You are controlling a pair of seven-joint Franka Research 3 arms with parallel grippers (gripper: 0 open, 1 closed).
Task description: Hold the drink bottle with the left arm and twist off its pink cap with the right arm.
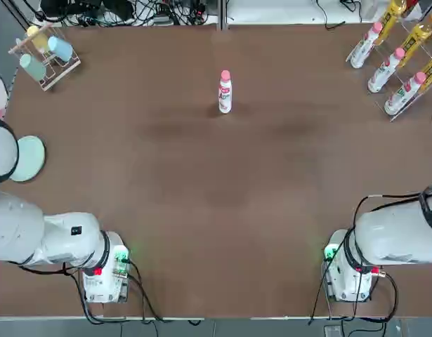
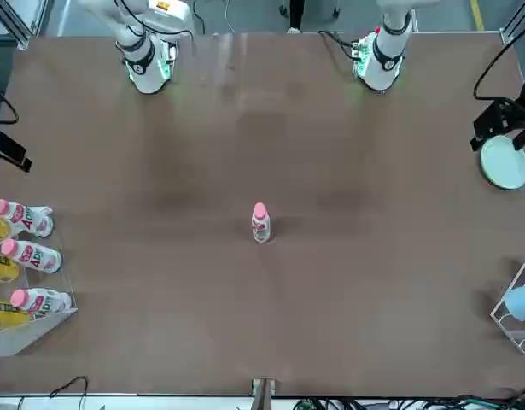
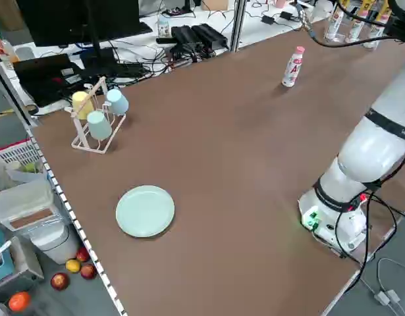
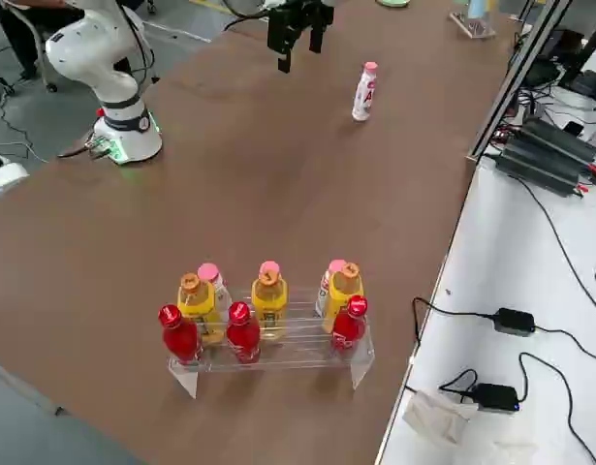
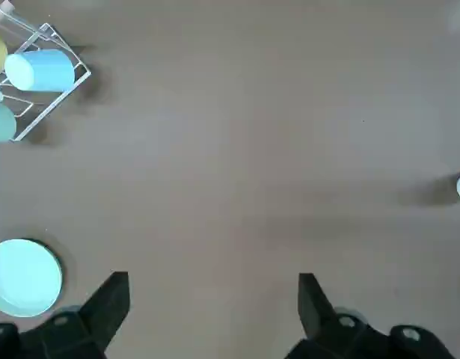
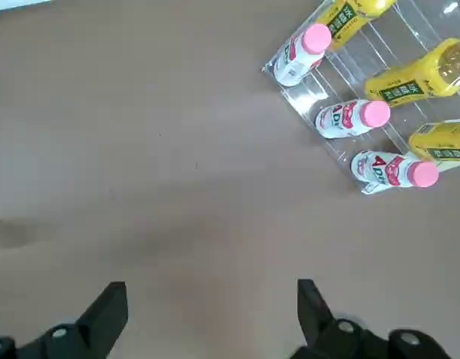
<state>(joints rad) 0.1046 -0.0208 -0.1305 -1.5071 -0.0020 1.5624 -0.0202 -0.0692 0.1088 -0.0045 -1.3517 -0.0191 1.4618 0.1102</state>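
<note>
Closest in, the left arm (image 1: 40,235) and right arm (image 1: 398,232) sit drawn back at the near edge of the brown table (image 1: 216,210). The left gripper (image 5: 213,295) and right gripper (image 6: 212,299) both gape wide, holding nothing. The drink bottle (image 1: 225,95) stands upright mid-table toward the far edge, well apart from both arms, with its pink cap (image 1: 225,74) on.

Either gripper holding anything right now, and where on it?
Nothing held. Left gripper and right gripper are open and empty; the drink bottle stands alone mid-table, pink cap on.
</note>
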